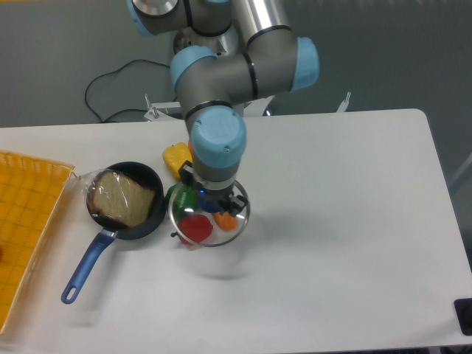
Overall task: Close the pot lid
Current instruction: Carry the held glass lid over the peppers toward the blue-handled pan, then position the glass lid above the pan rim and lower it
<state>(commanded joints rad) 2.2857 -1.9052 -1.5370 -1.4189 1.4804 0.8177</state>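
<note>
1. Camera view: a yellow mesh tray (26,221) is seen at the far left edge of the white desk (346,243), well to the left of the claw.
2. The pot (125,200) is found left of the claw, resting on the desk, with its blue handle pointing toward the lower left. A slice of bread in clear wrap (120,196) is lying inside it, and the pot is uncovered.
3. A yellow pepper (174,157) is mostly seen just above and left of the claw, its right edge hidden by the arm.
4. The claw (213,203) is pointed straight down and is clamped on the blue knob of the lid (209,218), which is held level above the desk, apart from the pot and just to its right.
5. Through the glass, a green pepper (183,199), a red pepper (196,228) and the end of an orange loaf-shaped item (226,220) are visible under the claw.
6. A shadow is cast on the desk below the lid.
</note>
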